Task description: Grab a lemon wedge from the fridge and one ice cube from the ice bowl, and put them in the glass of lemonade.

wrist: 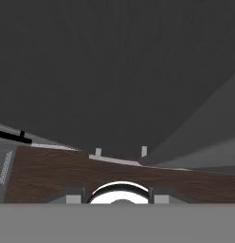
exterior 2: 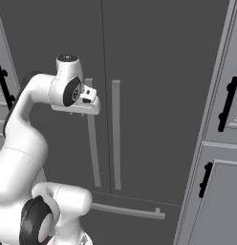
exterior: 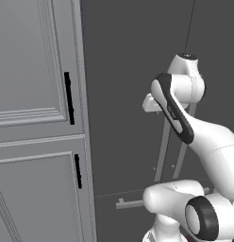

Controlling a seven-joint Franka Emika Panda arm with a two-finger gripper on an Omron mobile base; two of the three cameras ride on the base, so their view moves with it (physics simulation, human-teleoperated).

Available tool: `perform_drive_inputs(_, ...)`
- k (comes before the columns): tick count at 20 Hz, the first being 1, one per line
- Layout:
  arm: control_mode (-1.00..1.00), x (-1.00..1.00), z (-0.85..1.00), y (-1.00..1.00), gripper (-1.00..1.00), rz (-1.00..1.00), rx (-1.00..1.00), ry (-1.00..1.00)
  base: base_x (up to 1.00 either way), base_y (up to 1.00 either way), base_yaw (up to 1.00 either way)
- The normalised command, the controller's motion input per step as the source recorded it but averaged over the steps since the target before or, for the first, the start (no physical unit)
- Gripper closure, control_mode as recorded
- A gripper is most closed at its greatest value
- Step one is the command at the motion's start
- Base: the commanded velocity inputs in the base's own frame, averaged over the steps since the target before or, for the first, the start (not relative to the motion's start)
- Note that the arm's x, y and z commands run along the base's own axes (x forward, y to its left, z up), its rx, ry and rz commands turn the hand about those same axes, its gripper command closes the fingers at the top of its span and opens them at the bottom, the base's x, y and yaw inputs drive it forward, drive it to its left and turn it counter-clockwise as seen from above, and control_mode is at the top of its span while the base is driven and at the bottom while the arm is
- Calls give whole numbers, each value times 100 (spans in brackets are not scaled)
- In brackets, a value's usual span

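Fingers hidden beside fridge handle

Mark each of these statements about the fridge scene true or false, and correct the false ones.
1. The fridge doors are closed. True.
2. The gripper holds a lemon wedge. False: nothing shows in it.
3. The gripper is beside the left bar handle of the two upright ones. True.
4. The light grey cabinet has white handles. False: its black handles are dark.
5. A horizontal drawer handle runs along the fridge below the doors. True.
6. The fridge's bottom drawer is pulled out. False: it sits flush, closed.
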Motion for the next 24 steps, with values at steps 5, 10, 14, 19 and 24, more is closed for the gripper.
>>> perform_drive_inputs(5,-100,-56,-3,-3,-100,-1,4,0,0,0,0)
perform_drive_inputs(10,-100,-77,-13,0,-100,-3,0,0,0,0,0)
perform_drive_inputs(14,-100,-36,-14,0,-100,-4,0,1,0,0,0)
perform_drive_inputs(19,-100,-2,-5,-2,-100,-1,0,0,0,0,0)
perform_drive_inputs(24,-100,0,0,0,-100,0,0,0,0,0,0)
